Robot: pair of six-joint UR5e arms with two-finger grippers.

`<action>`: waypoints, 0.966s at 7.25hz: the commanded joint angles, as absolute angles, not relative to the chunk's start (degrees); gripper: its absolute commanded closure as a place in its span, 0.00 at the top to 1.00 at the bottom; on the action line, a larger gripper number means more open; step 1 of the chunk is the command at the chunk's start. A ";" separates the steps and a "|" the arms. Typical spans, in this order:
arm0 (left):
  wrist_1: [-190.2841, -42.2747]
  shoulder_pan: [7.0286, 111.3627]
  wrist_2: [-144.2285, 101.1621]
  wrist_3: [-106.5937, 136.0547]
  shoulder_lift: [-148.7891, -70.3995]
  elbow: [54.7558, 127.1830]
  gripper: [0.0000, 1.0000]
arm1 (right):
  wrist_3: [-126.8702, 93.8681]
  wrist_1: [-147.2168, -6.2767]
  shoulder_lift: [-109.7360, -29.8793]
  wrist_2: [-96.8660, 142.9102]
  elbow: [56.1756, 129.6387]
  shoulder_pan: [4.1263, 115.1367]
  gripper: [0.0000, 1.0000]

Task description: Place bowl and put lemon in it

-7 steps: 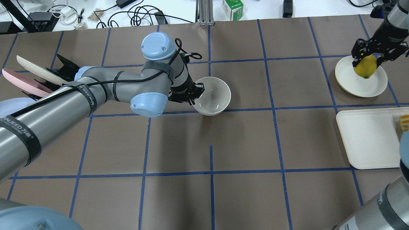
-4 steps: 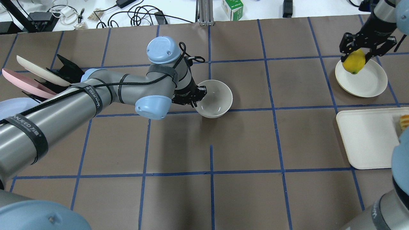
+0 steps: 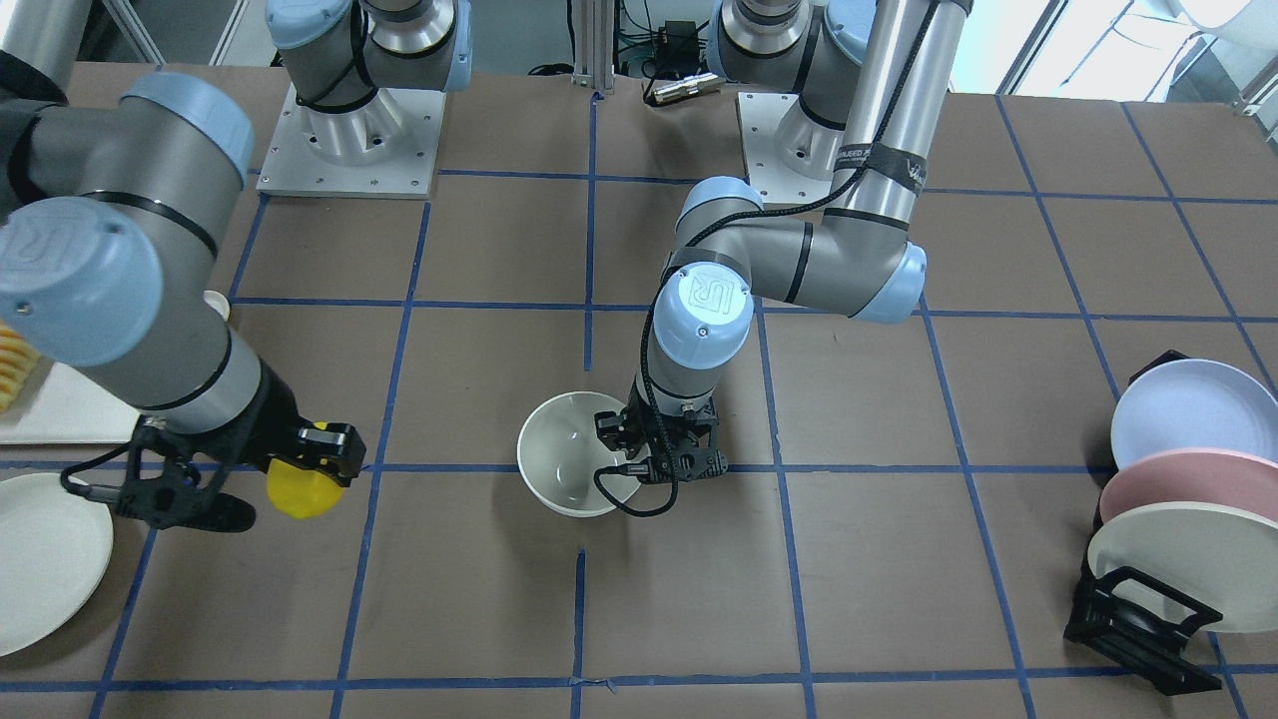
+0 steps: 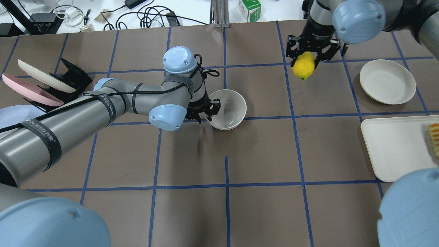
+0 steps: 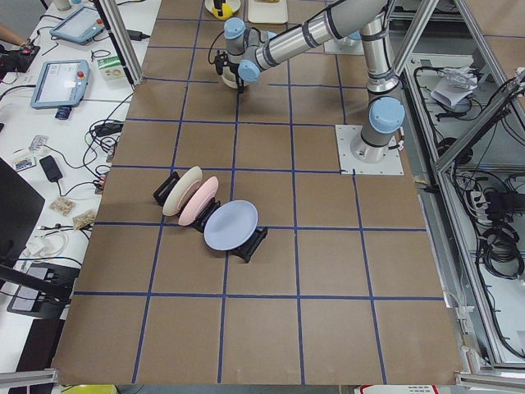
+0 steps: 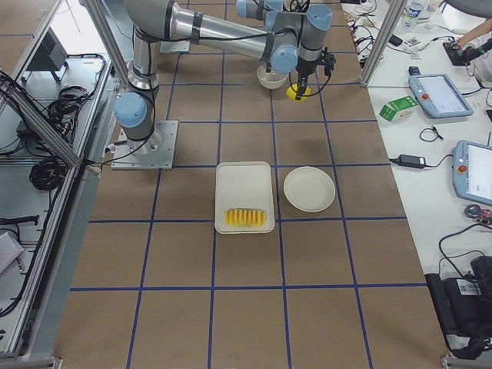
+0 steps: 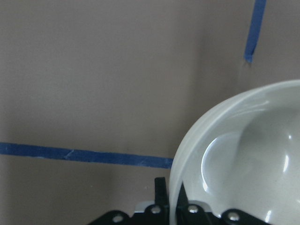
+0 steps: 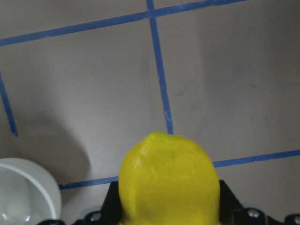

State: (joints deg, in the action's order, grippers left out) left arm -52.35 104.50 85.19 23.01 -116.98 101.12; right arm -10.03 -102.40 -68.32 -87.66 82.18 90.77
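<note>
The cream-white bowl [image 4: 229, 109] sits upright near the table's middle, also in the front view [image 3: 564, 454] and the left wrist view [image 7: 234, 154]. My left gripper [image 4: 208, 114] is opening at the bowl's left rim, and the rim runs between its fingers in the wrist view. My right gripper [image 4: 304, 63] is shut on the yellow lemon [image 4: 303, 66] and holds it above the table, to the right of the bowl and a little farther back. The lemon fills the bottom of the right wrist view [image 8: 168, 183], with the bowl's edge [image 8: 23, 197] at lower left.
A flat cream plate [image 4: 387, 81] lies at the far right. A cream tray [image 4: 394, 147] with a ridged yellow-orange piece of bread lies in front of it. A black rack with several plates [image 4: 41, 82] stands at the left.
My right gripper has carried the lemon left, from over the cream plate toward the bowl. My left arm has shifted slightly and its gripper has begun to open.
</note>
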 commanded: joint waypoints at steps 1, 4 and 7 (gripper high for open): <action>-58.15 104.41 84.82 22.85 -112.79 97.41 1.00 | -17.57 -103.35 -67.42 -87.54 82.27 98.32 0.00; -79.02 104.24 83.92 20.67 -102.43 86.70 1.00 | -19.95 -106.60 -65.14 -87.45 82.35 104.74 0.00; -86.39 104.85 85.52 20.48 -95.72 85.16 1.00 | -21.09 -106.96 -64.16 -87.45 83.05 105.91 0.00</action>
State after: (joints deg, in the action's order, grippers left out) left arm -84.41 104.64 85.14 20.58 -97.91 85.46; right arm -20.77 -106.83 -64.61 -87.45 82.55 105.47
